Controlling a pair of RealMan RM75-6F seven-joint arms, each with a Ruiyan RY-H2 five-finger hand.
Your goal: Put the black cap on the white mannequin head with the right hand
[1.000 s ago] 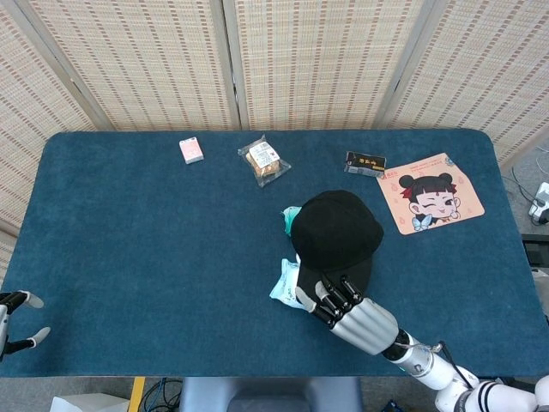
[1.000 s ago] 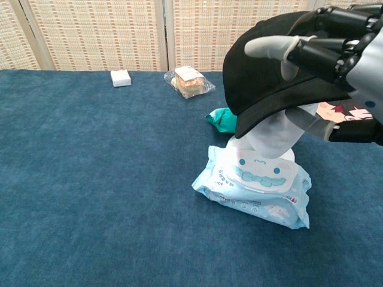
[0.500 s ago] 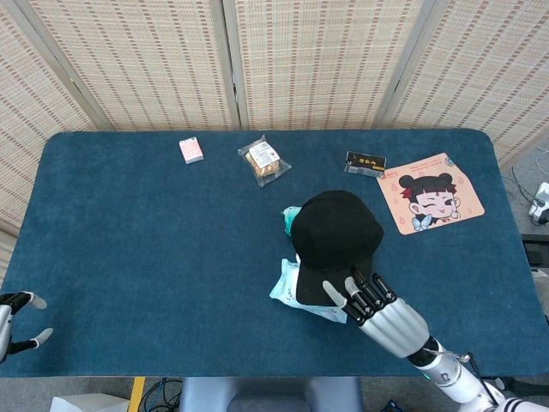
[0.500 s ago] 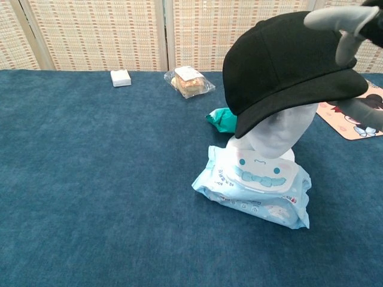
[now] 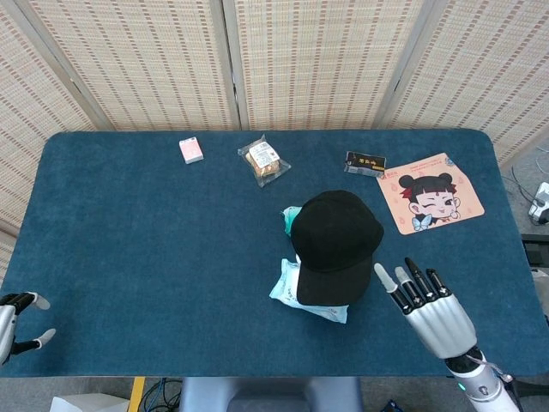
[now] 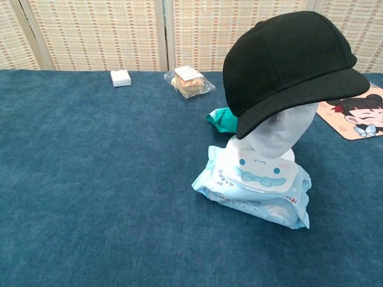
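The black cap (image 5: 336, 244) sits on the white mannequin head (image 6: 280, 133), its brim pointing toward 7 o'clock in the head view, above a wipes pack (image 6: 256, 185) on the worktop (image 5: 129, 232). The right hand (image 5: 427, 302) lies at 4 o'clock from the cap, apart from it, fingers (image 5: 413, 279) spread and empty, pointing to 11 o'clock. The left hand (image 5: 15, 316) is well apart at the 8 o'clock corner, holding nothing, so the right is nearer.

Even, bright diffuse lighting, both views. Shadows soft, faint. No glare. Focus sharp throughout; black cap (image 6: 290, 63) reads near-featureless, slight seam detail. Mild wide-angle bowing along table edge (image 5: 257, 130).
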